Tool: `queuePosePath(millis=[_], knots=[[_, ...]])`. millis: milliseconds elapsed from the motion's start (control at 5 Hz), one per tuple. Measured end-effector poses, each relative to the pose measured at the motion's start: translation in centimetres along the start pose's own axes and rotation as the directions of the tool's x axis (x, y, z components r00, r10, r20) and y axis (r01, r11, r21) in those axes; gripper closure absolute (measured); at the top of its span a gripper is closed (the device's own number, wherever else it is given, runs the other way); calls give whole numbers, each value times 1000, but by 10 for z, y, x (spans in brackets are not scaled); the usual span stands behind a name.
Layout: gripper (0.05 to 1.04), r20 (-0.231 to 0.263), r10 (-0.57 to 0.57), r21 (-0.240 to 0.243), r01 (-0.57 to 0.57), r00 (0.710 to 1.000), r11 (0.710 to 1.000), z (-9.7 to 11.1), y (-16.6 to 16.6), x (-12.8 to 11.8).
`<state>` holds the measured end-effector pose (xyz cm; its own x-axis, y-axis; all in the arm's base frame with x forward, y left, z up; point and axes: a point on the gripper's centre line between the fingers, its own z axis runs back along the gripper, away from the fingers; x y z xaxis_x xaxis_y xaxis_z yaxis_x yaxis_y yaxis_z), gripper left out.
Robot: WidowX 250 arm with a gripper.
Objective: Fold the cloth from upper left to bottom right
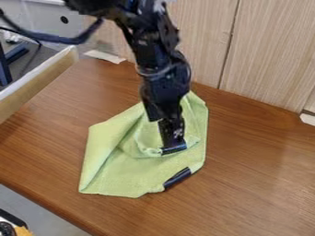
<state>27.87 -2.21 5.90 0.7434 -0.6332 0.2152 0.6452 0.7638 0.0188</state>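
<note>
Lying on the brown surface (258, 184), the green cloth (132, 173) looks soft and light, with nothing in it to break. It should bend readily and hold a crease only loosely. Its slightly fuzzy face suggests decent grip rather than slipperiness, though so limp a thing may bunch or drag along whole when pulled from one side.

The claw (173, 148) hangs over the middle of the cloth, its end down among small puckers, and I cannot tell whether it is apart, together or clamped on some of the fabric. The cloth is rumpled around it, with a slanting fold down the left side and a fairly smooth stretch below. A short dark piece (177, 178) sits at the lower right edge; what it is, I cannot make out.

For this fold, the best place to take hold is probably the upper left edge (98, 126), near the bend in the outline, with a shallow pinch of the top layer only. A grip in the middle would likely gather the cloth into a peak instead of turning it over. Lifting a little before crossing toward the bottom right should keep the lower layer from being dragged.
</note>
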Motion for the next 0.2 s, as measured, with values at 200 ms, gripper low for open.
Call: queuePosePath(millis=[200], knots=[[83,3,4,1,-4,1000,1000,1,2,-1]])
